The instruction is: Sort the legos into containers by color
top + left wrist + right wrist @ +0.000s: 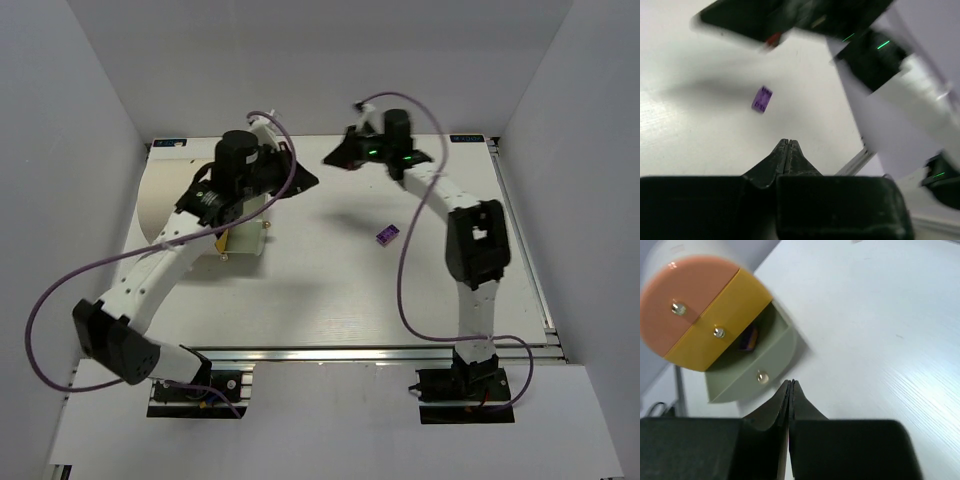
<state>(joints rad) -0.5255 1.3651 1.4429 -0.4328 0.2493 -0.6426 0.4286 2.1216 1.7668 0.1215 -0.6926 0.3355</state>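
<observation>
One purple lego [387,235] lies flat on the white table right of centre; it also shows in the left wrist view [762,99], ahead of my left gripper [786,143], which is shut and empty. The cream drum [158,205] lies at the far left, mostly behind the left arm. The right wrist view shows its orange face [677,295], a yellow drawer [720,322] and a green drawer [752,367], only the green one pulled out. A purple lego [748,337] lies in the green drawer. My right gripper [791,384] is shut and hovers near that drawer. In the top view both grippers, left [308,180] and right [332,160], are close together at the back.
The right gripper [765,22] hangs blurred above the table in the left wrist view, with a small red spot well behind its tip. White walls enclose the table on three sides. An aluminium rail [400,352] runs along the near edge.
</observation>
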